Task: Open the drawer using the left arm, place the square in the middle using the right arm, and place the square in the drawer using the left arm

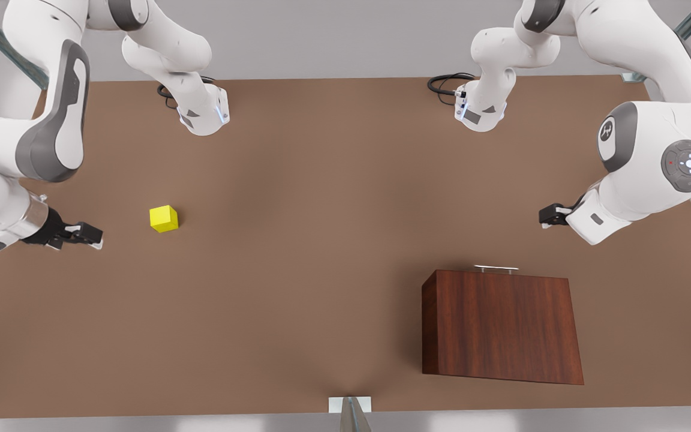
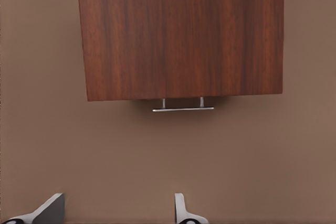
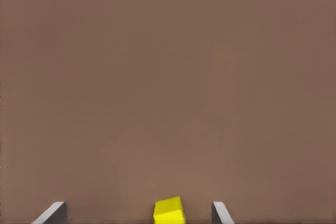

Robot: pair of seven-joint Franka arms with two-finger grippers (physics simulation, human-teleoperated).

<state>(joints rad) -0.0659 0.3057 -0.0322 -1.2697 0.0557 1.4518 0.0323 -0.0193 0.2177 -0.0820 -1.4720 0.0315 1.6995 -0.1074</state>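
The yellow square (image 1: 164,218) rests on the brown tabletop (image 1: 297,240) toward the front view's left. My right gripper (image 1: 90,235) hovers just left of it, open; between its fingertips (image 3: 137,211) the square (image 3: 169,211) shows slightly off-centre. The dark wood cabinet (image 1: 501,327) stands at the front view's lower right with the drawer pushed in and its silver handle (image 1: 495,268) against the front. My left gripper (image 1: 546,216) hangs open a little beyond the handle. Its fingers (image 2: 115,208) point toward the cabinet (image 2: 181,35) and the handle (image 2: 182,108), well apart from both.
Both arm bases (image 1: 204,114) (image 1: 480,111) stand at the table's far edge with black cables beside them. A small white bracket (image 1: 349,405) sits at the near edge. Open tabletop lies between the square and the cabinet.
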